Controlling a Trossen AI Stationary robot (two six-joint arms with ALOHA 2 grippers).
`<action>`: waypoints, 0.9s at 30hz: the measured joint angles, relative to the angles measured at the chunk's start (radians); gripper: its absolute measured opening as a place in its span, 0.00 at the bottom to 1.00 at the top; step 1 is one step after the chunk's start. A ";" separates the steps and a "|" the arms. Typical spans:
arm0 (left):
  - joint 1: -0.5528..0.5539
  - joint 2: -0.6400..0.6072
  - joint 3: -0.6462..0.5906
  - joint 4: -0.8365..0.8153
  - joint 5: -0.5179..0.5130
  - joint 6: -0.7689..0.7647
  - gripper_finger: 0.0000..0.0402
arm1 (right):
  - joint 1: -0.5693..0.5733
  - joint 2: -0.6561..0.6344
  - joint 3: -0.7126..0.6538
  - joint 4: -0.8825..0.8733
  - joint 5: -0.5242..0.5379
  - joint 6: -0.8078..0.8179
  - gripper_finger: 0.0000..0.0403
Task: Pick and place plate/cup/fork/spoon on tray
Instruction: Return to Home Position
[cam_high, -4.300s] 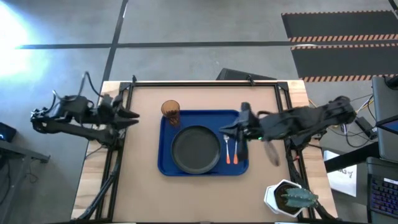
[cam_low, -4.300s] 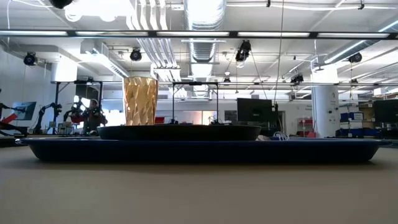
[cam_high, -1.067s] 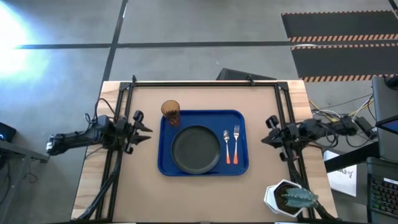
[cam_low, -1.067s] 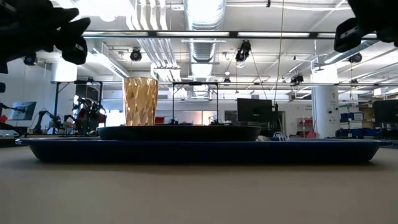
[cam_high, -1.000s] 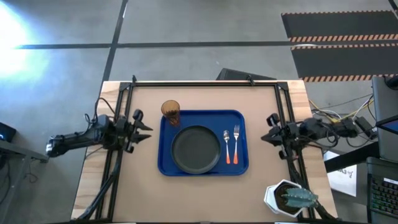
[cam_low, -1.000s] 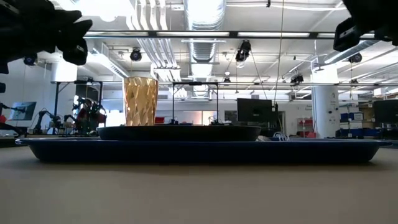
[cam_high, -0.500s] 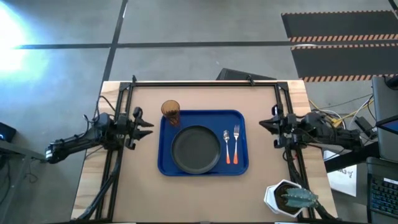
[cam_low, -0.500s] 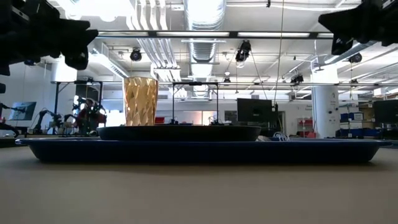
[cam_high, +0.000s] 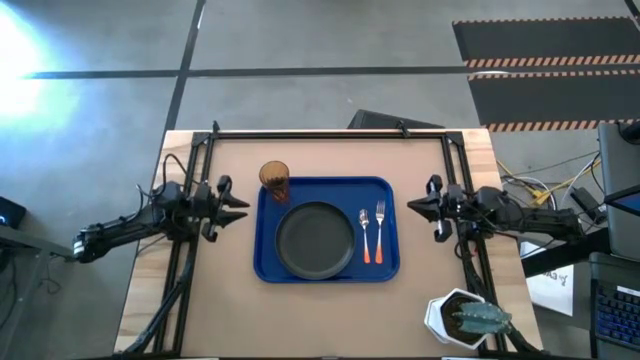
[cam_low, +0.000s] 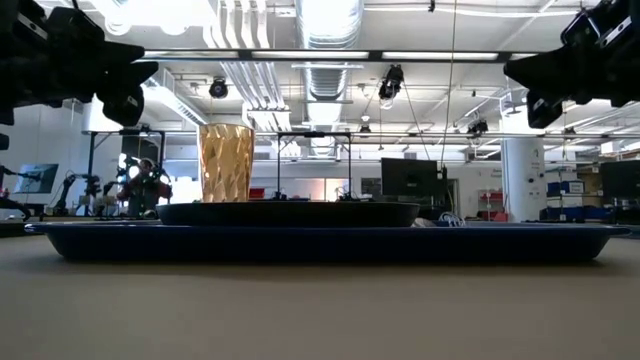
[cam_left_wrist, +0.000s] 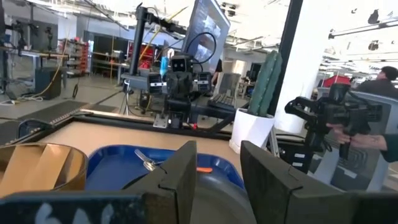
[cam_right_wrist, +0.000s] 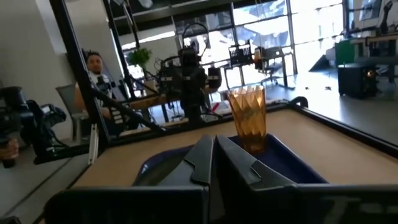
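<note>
The blue tray (cam_high: 388, 262) lies mid-table. On it lie the black plate (cam_high: 315, 240), the spoon (cam_high: 365, 238) with its orange handle toward the near edge, and the silver fork (cam_high: 380, 224) to its right. The amber cup (cam_high: 274, 180) stands upright at the tray's far left corner, and also shows in the right wrist view (cam_right_wrist: 249, 118). My left gripper (cam_high: 240, 203) hovers left of the tray, open and empty, its fingers (cam_left_wrist: 180, 177) apart. My right gripper (cam_high: 412, 207) hovers right of the tray, shut and empty, with its fingers (cam_right_wrist: 202, 158) closed together.
A white hexagonal pot with a cactus (cam_high: 465, 318) stands at the table's near right corner. Black frame rails (cam_high: 330, 133) run along the table's far, left and right edges. People show in the room beyond the table (cam_right_wrist: 93, 62).
My right gripper has come toward the table's left, closer to the tray's right edge, and a little toward the far edge. My left gripper has edged toward the tray's left edge. The tableware has not moved.
</note>
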 joint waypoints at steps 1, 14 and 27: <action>0.000 0.000 0.000 -0.001 0.000 0.000 0.27 | 0.000 0.000 -0.010 0.022 0.000 0.000 0.02; 0.000 0.013 -0.001 -0.001 0.000 0.012 0.27 | 0.000 0.001 -0.015 0.026 0.000 0.026 0.02; 0.000 0.019 -0.002 0.067 -0.002 0.126 0.27 | 0.000 0.001 -0.015 -0.017 0.002 0.026 0.02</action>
